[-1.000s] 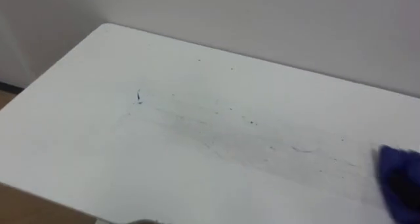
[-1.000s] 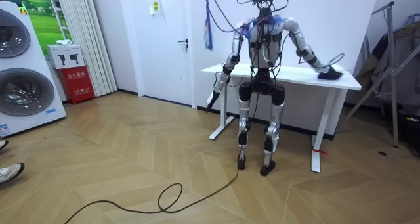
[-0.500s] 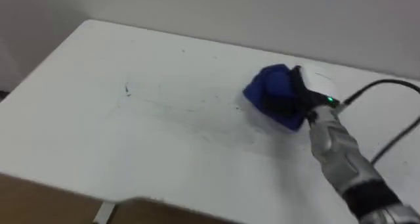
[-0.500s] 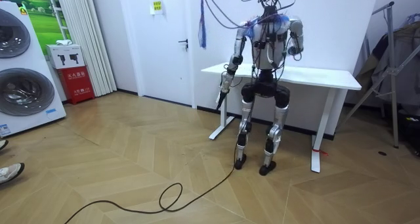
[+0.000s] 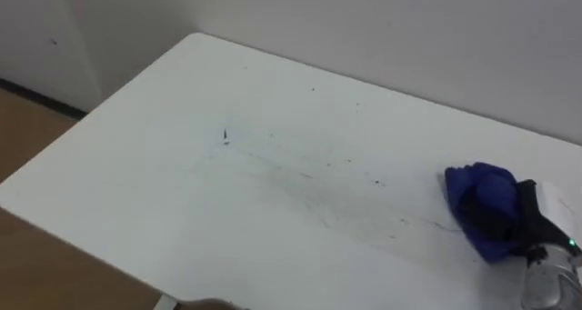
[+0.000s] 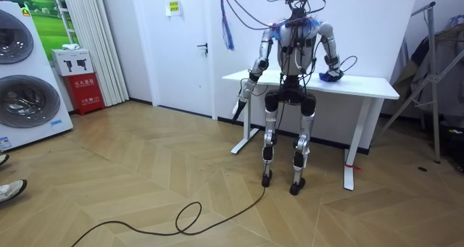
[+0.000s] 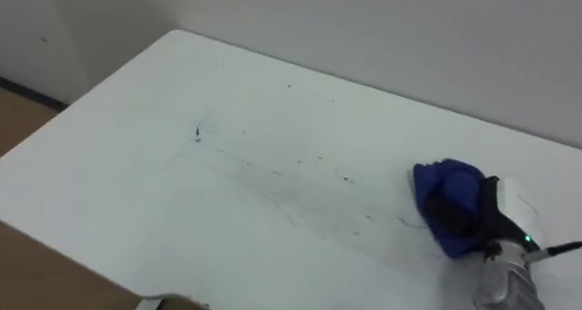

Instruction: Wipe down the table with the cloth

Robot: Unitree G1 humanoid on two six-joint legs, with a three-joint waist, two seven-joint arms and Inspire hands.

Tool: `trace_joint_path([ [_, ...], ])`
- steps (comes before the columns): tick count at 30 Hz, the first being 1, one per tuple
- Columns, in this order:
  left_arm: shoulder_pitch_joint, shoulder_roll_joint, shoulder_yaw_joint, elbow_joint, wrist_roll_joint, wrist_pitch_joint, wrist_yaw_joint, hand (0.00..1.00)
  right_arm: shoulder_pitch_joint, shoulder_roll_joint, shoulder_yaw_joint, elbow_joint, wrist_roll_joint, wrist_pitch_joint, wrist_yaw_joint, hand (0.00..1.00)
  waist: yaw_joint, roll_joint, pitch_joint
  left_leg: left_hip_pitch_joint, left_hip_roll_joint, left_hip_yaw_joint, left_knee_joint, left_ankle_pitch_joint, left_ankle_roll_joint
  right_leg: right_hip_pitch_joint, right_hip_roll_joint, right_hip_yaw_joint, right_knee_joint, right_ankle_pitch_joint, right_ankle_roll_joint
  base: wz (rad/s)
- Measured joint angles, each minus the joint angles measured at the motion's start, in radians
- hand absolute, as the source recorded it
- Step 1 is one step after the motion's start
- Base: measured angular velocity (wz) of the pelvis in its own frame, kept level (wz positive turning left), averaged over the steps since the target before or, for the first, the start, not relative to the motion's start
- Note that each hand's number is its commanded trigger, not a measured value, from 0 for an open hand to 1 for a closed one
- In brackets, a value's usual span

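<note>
A white table [image 5: 164,210] spreads before me, with a small dark mark [image 5: 225,137] and faint dark streaks [image 5: 364,178] across its middle. A bunched blue cloth [image 5: 482,201] lies on the tabletop at the right. My right hand [image 5: 527,215] rests on the cloth's right side, its dark fingers curled into the cloth; in the right eye view the cloth [image 7: 446,205] and this hand [image 7: 488,215] stand the same way. In the room view I stand at the table's [image 6: 362,85] long side, right arm reaching onto it. My left hand [image 6: 238,107] hangs beside the table's end.
A pale wall runs close behind the table's far edge. Wooden floor [image 5: 27,133] lies beyond the table's left end. In the room view, washing machines [image 6: 25,73] and a red box [image 6: 85,91] stand at the left, and a metal rack [image 6: 431,66] at the right.
My right hand swept the blue cloth from the table's right edge to its middle and back toward the right. The eye view shifted as my head and body moved.
</note>
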Motion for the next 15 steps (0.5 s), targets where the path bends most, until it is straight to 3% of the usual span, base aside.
trace_joint_path([
  [3,-0.035,-0.006,-0.055,-0.020,-0.002,0.000,-0.001,0.00,-0.009,0.001,0.014,0.020,0.014,0.017,-0.016,1.00,-0.002,0.014,-0.0022,0.013,0.001,-0.001,0.004,-0.017,0.006,0.020,-0.002,0.006,0.001,-0.003,0.007,-0.08],
  [6,-0.044,-0.011,-0.096,-0.030,-0.009,0.016,0.001,0.00,-0.045,0.009,0.059,0.017,0.021,0.073,-0.016,1.00,0.014,0.022,-0.0040,0.023,0.006,0.028,0.005,-0.020,0.006,0.013,0.001,0.036,0.008,0.001,0.004,-0.31],
  [9,-0.053,-0.019,-0.118,-0.019,-0.008,0.041,0.001,0.00,-0.094,0.034,0.116,-0.026,0.018,0.170,0.010,1.00,0.060,0.021,-0.0015,0.018,0.023,0.073,0.006,-0.021,0.001,-0.019,0.014,0.071,0.018,0.012,-0.008,-0.50],
  [10,-0.055,-0.023,-0.124,-0.016,-0.007,0.054,-0.001,0.00,-0.106,0.039,0.172,-0.073,0.015,0.203,0.040,1.00,0.083,0.022,-0.0006,0.015,0.032,0.093,0.004,-0.021,-0.004,-0.033,0.022,0.089,0.019,0.017,-0.015,-0.50],
  [13,-0.060,-0.033,-0.127,-0.013,-0.007,0.070,-0.010,0.00,-0.164,0.069,0.296,-0.193,-0.060,0.236,0.145,1.00,0.112,0.020,0.0062,-0.002,0.044,0.104,0.003,-0.019,-0.014,-0.061,0.037,0.109,0.018,0.022,-0.023,-0.23],
  [14,-0.060,-0.035,-0.129,-0.012,-0.007,0.075,-0.014,0.00,-0.196,0.087,0.341,-0.225,-0.087,0.234,0.182,1.00,0.122,0.023,0.0167,-0.001,0.046,0.105,0.000,-0.016,-0.017,-0.068,0.039,0.111,0.018,0.022,-0.025,0.00],
  [15,-0.063,-0.037,-0.131,-0.012,-0.010,0.078,-0.016,0.00,-0.209,0.090,0.357,-0.231,-0.094,0.228,0.196,1.00,0.130,0.025,0.0222,0.000,0.047,0.105,-0.001,-0.015,-0.019,-0.069,0.041,0.114,0.018,0.022,-0.026,0.00],
])
